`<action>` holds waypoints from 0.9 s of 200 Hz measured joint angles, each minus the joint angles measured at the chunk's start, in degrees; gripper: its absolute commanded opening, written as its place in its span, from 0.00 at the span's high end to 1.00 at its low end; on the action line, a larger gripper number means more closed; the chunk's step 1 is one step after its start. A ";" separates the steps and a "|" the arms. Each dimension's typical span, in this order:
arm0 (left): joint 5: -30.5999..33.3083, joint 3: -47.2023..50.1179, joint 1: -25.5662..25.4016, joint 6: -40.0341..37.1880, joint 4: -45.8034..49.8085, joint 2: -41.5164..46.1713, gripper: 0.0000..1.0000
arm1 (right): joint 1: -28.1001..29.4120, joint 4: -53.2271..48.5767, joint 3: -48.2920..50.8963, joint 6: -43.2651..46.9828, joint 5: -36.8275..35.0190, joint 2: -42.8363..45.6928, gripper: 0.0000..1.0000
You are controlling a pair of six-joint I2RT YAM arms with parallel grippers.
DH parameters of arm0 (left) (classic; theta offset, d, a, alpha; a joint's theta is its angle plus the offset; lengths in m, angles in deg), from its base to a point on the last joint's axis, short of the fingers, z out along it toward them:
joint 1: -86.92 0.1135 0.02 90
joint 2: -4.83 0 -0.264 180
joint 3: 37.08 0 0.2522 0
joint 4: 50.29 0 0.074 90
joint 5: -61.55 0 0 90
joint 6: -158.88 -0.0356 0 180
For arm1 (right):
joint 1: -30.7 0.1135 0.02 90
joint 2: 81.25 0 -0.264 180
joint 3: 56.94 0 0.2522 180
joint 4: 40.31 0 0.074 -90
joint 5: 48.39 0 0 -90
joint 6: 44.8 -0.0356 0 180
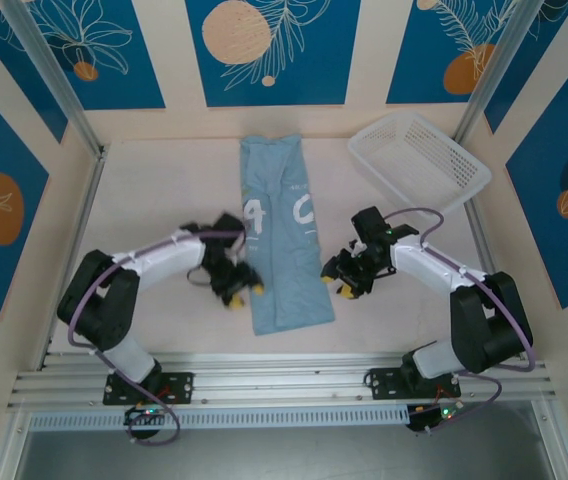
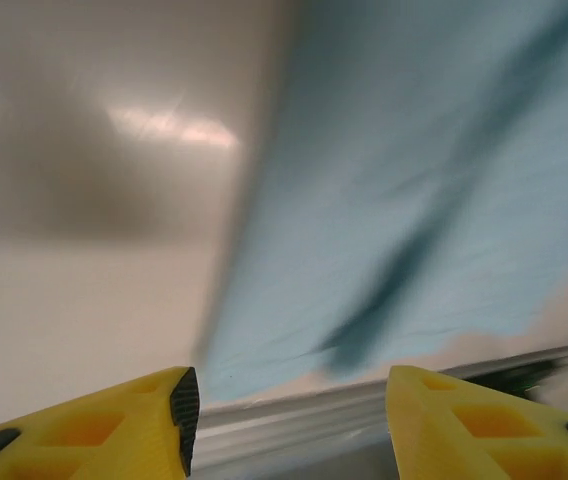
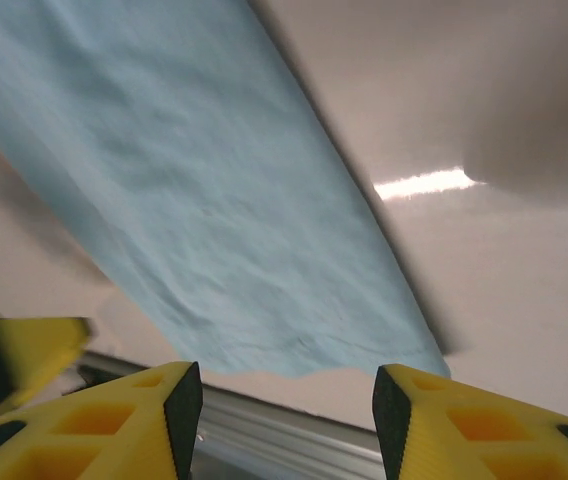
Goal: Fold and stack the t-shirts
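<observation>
A light sky-blue t-shirt (image 1: 284, 240) lies flat in the middle of the table, folded lengthwise into a long strip with white lettering on top. My left gripper (image 1: 244, 292) hovers at the strip's left edge near its front end, open and holding nothing. My right gripper (image 1: 337, 286) sits at the right edge opposite it, also open and holding nothing. In the left wrist view the t-shirt (image 2: 414, 200) spreads beyond the parted yellow fingertips (image 2: 144, 420) of the gripper (image 2: 289, 430). In the right wrist view the hem of the t-shirt (image 3: 194, 200) lies just past the gripper (image 3: 286, 425).
A white perforated basket (image 1: 419, 160) stands tilted at the back right corner. An aluminium rail (image 1: 284, 380) runs along the near table edge, just in front of the t-shirt's hem. Metal posts and patterned walls close in the sides.
</observation>
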 measured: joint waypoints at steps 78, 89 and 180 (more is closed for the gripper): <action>-0.72 9.40 -6.91 12.63 -13.92 3.21 0.52 | -1.97 0.50 4.02 5.99 4.76 0.35 0.49; -0.70 9.18 -7.76 13.16 -14.88 2.29 0.61 | -1.97 0.52 4.02 6.34 5.03 0.28 0.49; 1.01 8.48 -9.07 13.16 -13.25 1.27 1.00 | 1.01 0.96 6.03 7.10 4.79 -4.76 0.52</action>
